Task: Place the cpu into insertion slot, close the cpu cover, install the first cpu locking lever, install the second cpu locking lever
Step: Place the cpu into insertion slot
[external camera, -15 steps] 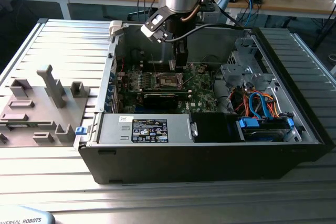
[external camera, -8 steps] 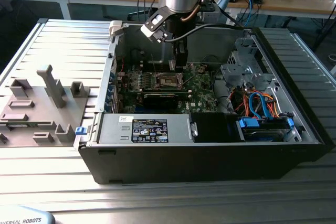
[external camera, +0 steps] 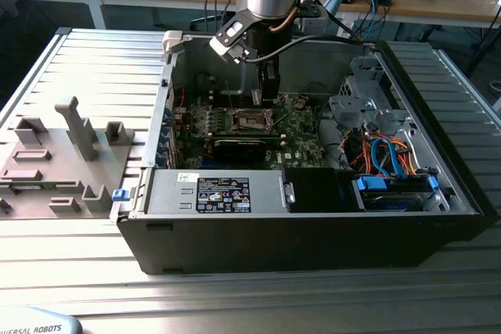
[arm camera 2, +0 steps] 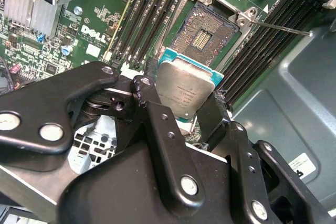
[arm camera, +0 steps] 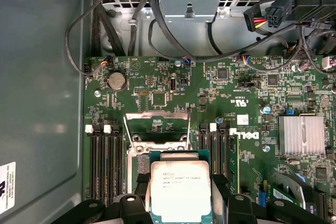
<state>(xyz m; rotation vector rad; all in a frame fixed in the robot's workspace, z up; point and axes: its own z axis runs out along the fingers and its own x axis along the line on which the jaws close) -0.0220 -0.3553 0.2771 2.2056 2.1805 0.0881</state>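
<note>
I'm holding the cpu clenched by its edges in the gripper, hovering just above the open slot with the cover raised. If it's going down off-square or slipping, I'm risking bent contacts. The case is lying on a ribbed metal table, with cluttered benches behind.

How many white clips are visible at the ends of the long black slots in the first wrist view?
4. Two white clips stand on the coin battery side of the cpu, two on the heatsink side. Others may be hidden behind the jaws.
</note>
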